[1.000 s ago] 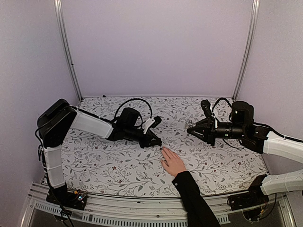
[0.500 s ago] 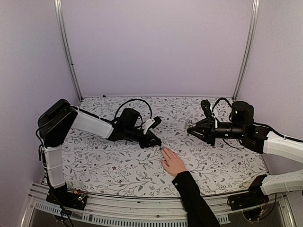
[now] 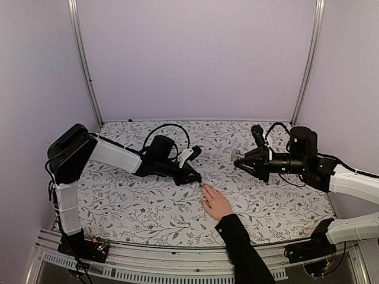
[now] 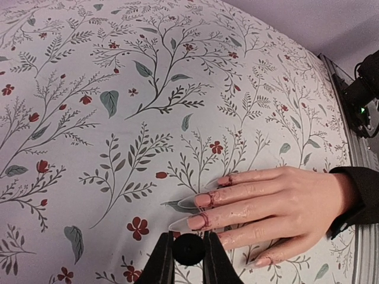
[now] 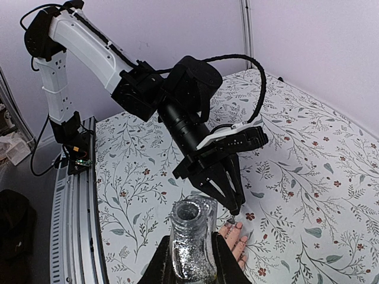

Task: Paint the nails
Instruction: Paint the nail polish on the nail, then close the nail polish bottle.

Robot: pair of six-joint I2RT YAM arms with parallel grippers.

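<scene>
A light-skinned hand (image 3: 217, 203) in a black sleeve lies flat on the floral cloth, fingers pointing toward the left arm. Its nails (image 4: 203, 200) are long and pointed, pinkish with clear tips and reddish smears at the cuticles. My left gripper (image 4: 188, 238) is shut on a black round brush cap (image 4: 189, 251), right beside the nail of the nearest long finger. In the right wrist view the left gripper (image 5: 233, 204) points down with a small brush tip at the fingertips (image 5: 238, 235). My right gripper (image 5: 192, 251) is shut on an open, glittery glass bottle (image 5: 191, 236), held above the table to the hand's right.
The floral cloth (image 3: 148, 201) covers the whole table, with purple walls at the back and sides. A metal rail (image 3: 154, 255) runs along the near edge. The sleeved forearm (image 3: 243, 248) crosses that edge between the two arm bases.
</scene>
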